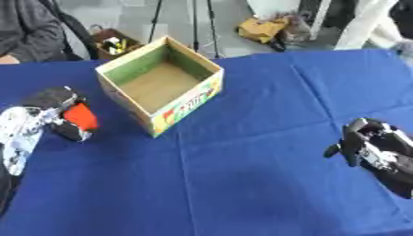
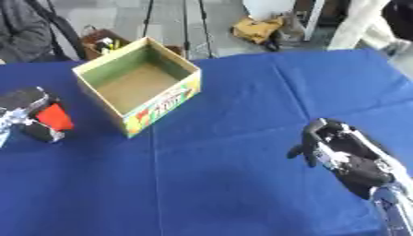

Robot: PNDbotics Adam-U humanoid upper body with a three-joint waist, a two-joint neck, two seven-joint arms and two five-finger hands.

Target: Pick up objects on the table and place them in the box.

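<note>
An open cardboard box (image 1: 197, 103) with green inner walls and a printed front stands on the blue cloth at upper middle; nothing shows inside it. At the left edge my left hand (image 1: 56, 113) is curled round a red object (image 1: 80, 116), held just left of the box's near corner. My right hand (image 2: 335, 147) hangs over the cloth at the right, fingers curled inward and holding nothing that I can see.
The blue tablecloth (image 1: 258, 179) covers the whole table, with fold creases across it. Beyond the far edge are a seated person (image 1: 28, 27), a basket (image 1: 113, 44) with small items, tripod legs and a yellow bag (image 1: 262, 27) on the floor.
</note>
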